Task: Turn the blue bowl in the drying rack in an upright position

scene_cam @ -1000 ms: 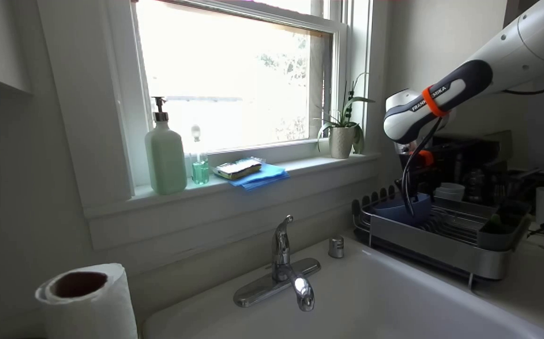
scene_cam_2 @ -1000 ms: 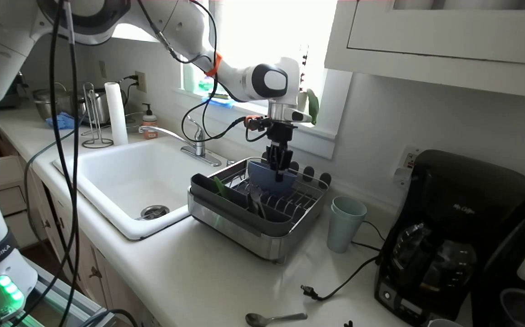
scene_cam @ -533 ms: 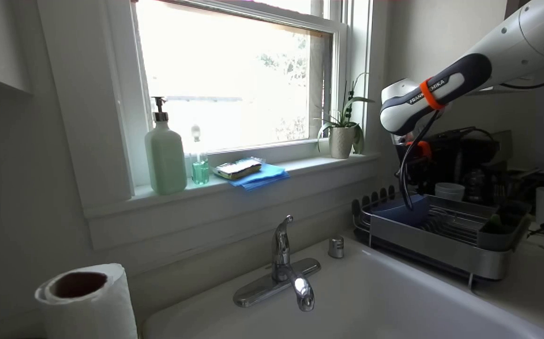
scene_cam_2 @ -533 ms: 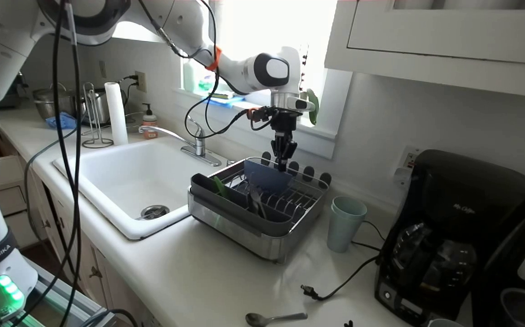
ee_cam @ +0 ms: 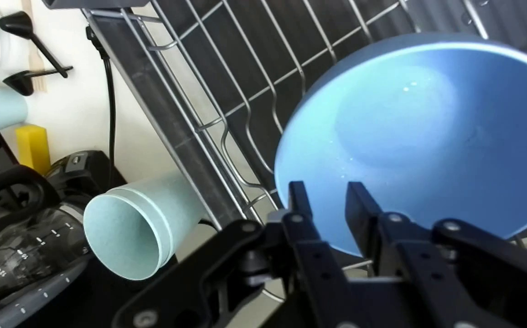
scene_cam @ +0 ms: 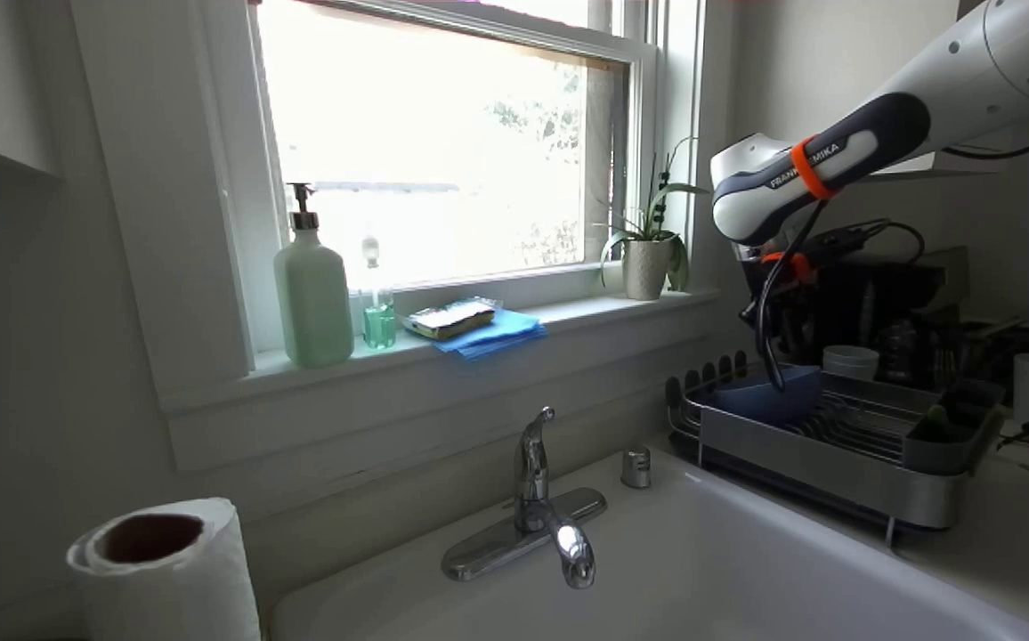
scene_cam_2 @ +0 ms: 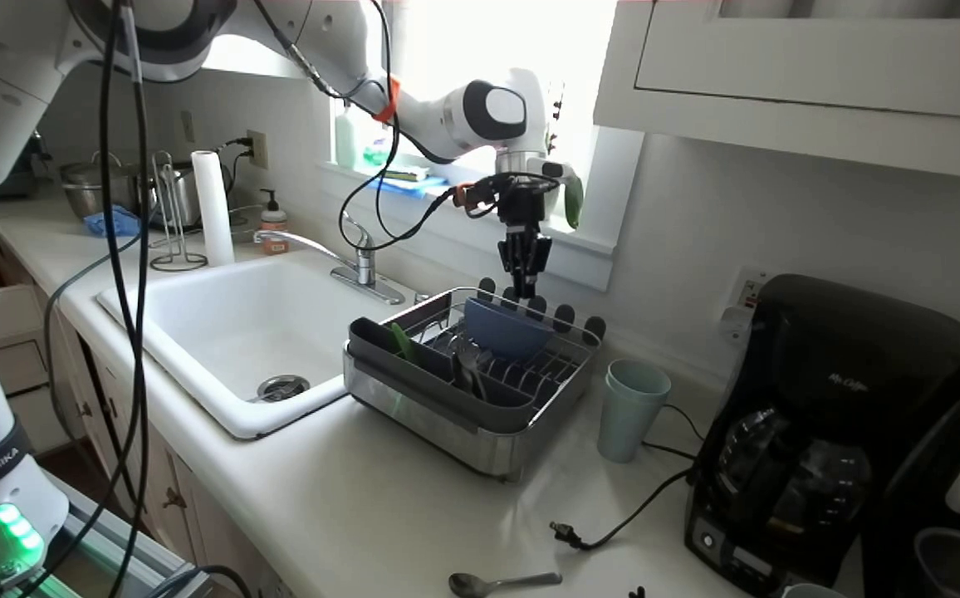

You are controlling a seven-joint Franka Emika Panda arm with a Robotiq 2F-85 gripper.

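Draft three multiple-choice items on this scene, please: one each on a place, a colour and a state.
1. Where is the blue bowl? A) In the sink B) On the windowsill C) In the drying rack
2. What colour are the nested cups beside the drying rack? A) Red B) Pale blue-green C) Black
3. How is the gripper? A) Open B) Shut on nothing C) Shut on the cups

1: C, both exterior views show it within the drying rack.
2: B, as the wrist view shows.
3: A, its fingertips stand apart there.

There's one blue bowl (scene_cam_2: 508,330), one drying rack (scene_cam_2: 422,430), one sink (scene_cam_2: 206,336)
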